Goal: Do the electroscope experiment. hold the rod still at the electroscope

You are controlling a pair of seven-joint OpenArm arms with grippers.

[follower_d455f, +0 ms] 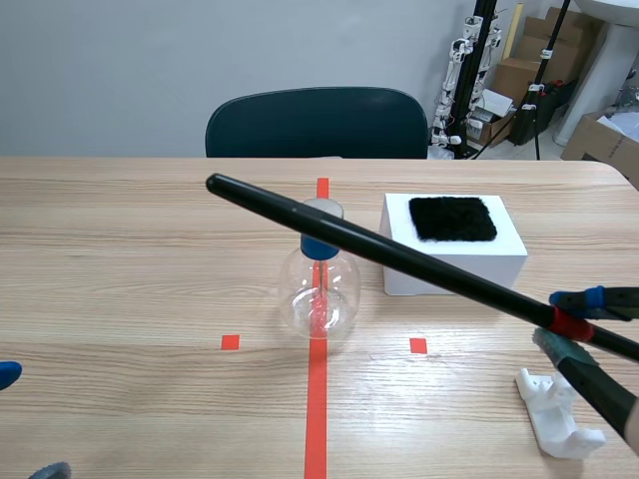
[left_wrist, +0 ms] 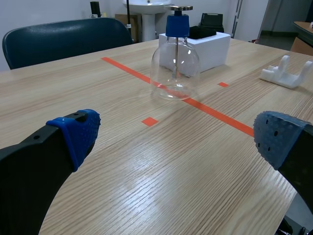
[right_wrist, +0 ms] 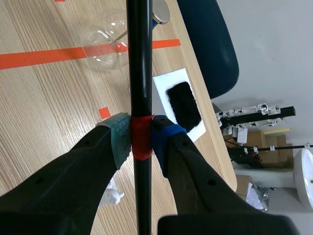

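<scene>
Clenched with the right hand [right_wrist: 141,139] on the red band of the black rod [right_wrist: 139,58], well to the right of the electroscope [follower_d455f: 319,289] and nearer the robot. Slanting up from that grip, across the electroscope's metal disc [follower_d455f: 322,210], to a free tip just past it on the left; touching the disc or merely close, impossible to tell. Judged as the holding step: rod already at the electroscope. Calling next only for steadiness, with no drift along the disc and no sag onto the glass. Released and spread wide at the left hand [left_wrist: 178,136], low over the tabletop [left_wrist: 146,196], on the near left of the electroscope, grasping nothing. Behind and to the right of the electroscope, a white box [follower_d455f: 454,264] topped with black fur [follower_d455f: 452,218].
</scene>
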